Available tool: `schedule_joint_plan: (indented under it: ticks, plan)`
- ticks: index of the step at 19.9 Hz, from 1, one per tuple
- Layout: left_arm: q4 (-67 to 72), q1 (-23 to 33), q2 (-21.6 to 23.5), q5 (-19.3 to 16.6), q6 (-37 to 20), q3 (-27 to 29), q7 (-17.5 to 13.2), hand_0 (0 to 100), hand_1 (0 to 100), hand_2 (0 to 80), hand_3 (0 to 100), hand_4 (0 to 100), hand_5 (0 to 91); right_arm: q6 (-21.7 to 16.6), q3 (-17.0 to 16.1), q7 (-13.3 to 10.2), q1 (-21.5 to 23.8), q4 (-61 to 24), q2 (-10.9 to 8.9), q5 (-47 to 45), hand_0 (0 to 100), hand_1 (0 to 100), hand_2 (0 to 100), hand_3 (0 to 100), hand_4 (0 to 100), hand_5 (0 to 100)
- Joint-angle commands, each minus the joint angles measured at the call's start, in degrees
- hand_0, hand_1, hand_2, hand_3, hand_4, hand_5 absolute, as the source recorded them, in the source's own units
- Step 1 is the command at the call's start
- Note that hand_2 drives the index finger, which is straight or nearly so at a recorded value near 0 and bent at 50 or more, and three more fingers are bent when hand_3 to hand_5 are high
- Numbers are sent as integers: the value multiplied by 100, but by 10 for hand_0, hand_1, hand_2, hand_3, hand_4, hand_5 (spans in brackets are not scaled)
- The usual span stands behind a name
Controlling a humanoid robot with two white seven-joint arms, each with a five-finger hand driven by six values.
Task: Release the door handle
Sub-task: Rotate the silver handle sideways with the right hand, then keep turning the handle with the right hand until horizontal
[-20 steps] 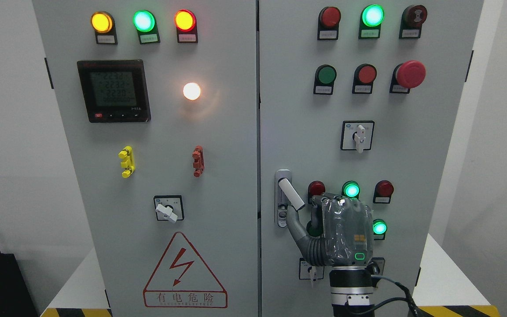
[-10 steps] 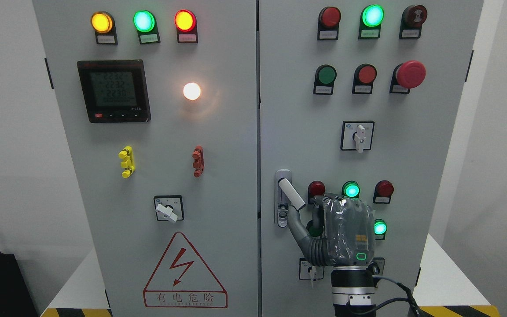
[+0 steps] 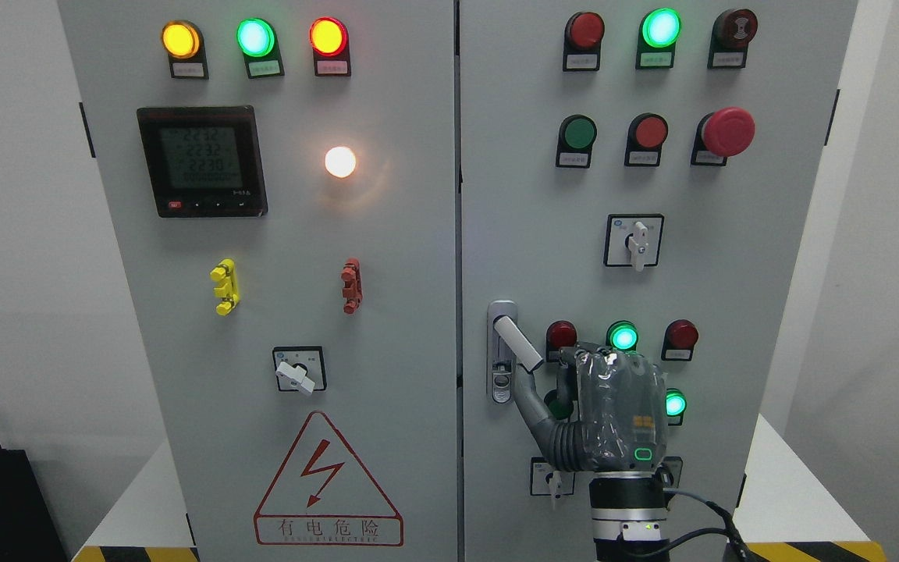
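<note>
The door handle is a pale lever on a silver lock plate at the left edge of the right cabinet door. It stands swung out, tilted down to the right. My right hand, grey and seen from the back, comes up from the bottom edge just right of the handle. Its thumb reaches up-left and ends just under the lever's lower tip; whether it touches is unclear. The other fingers are loosely bent in front of the panel and hold nothing. The left arm is not in view.
The grey cabinet has two closed doors with a seam between them. Round lamps and buttons sit around my hand, a rotary switch above it and another below. A red emergency button juts out at the upper right.
My right hand has shifted slightly right, and the thumb has stayed near the lever's tip. The handle has swung slightly further out.
</note>
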Motion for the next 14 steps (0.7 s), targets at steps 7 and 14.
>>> schedule_joint_plan:
  ticks: [7, 14]
  plan:
    - [114, 1, -1, 0, -4, -79, -4, 120, 389, 0, 0, 0, 0, -4, -91, 0, -9, -61, -4, 0, 500, 535, 1000, 1000, 1000, 1000]
    - [114, 1, -1, 0, -4, -79, -4, 120, 389, 0, 0, 0, 0, -12, -99, 0, -26, -96, -13, 0, 502, 533, 1000, 1000, 1000, 1000]
